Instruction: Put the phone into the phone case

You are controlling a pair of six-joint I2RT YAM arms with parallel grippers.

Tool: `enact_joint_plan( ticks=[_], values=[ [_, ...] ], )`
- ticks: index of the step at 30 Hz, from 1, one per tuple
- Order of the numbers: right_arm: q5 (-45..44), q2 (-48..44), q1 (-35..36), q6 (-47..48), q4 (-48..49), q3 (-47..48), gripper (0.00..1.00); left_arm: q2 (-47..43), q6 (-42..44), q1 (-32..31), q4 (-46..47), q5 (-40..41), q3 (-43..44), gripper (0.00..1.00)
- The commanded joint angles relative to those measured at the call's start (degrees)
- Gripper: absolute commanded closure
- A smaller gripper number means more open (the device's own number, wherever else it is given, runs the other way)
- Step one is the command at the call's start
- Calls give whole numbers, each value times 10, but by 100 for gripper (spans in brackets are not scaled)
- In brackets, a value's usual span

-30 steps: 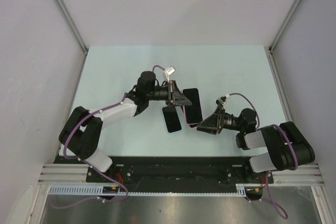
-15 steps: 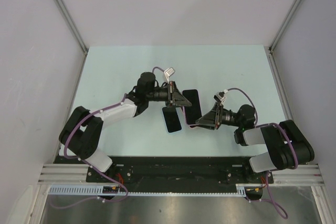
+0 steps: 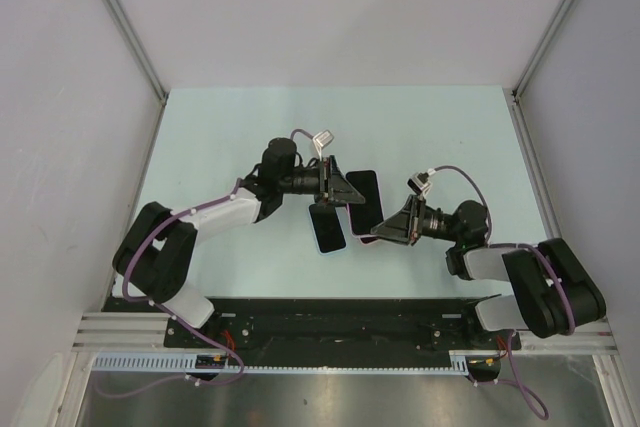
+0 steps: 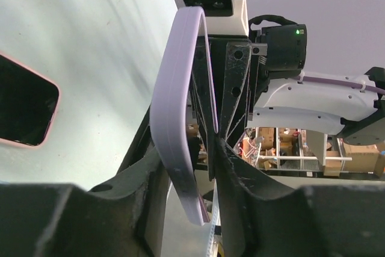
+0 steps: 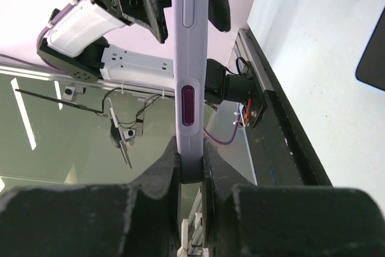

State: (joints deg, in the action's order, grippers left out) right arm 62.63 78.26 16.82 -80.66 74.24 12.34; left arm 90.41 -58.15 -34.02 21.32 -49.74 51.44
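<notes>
The lavender phone case point(image 3: 366, 199) is held flat above the table between both grippers. My left gripper point(image 3: 345, 193) is opening at its far left end; in the left wrist view the curved lavender rim point(image 4: 174, 106) runs up from between the fingers point(image 4: 204, 148). My right gripper point(image 3: 379, 234) is shut on its near right end; the right wrist view shows the case's side with its buttons point(image 5: 189, 58) pinched at the fingertips point(image 5: 191, 154). The phone point(image 3: 327, 228) lies flat, dark screen up, below the left gripper, and shows in the left wrist view point(image 4: 24, 109) and the right wrist view point(image 5: 373, 58).
The pale green table point(image 3: 450, 137) is walled by grey panels at the back and both sides. A black rail point(image 3: 330, 317) with both arm bases runs along the near edge. Purple cables loop over each wrist.
My right gripper has moved a little up to the case's near end and closed round it. The left gripper, case and phone have hardly moved.
</notes>
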Motion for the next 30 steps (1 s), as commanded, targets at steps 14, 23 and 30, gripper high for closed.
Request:
enact_joint_plan(
  ticks=[14,23,30],
  values=[
    [-32,-23,-29,-27,165,19,46,-31,23,-14,54,-76,-12,100],
    [-50,16,-46,-24,156,47,57,-20,35,-45,49,-99,-17,100],
    [-80,48,-82,-50,169,34,100,-44,74,-44,2,-78,-35,68]
  ],
)
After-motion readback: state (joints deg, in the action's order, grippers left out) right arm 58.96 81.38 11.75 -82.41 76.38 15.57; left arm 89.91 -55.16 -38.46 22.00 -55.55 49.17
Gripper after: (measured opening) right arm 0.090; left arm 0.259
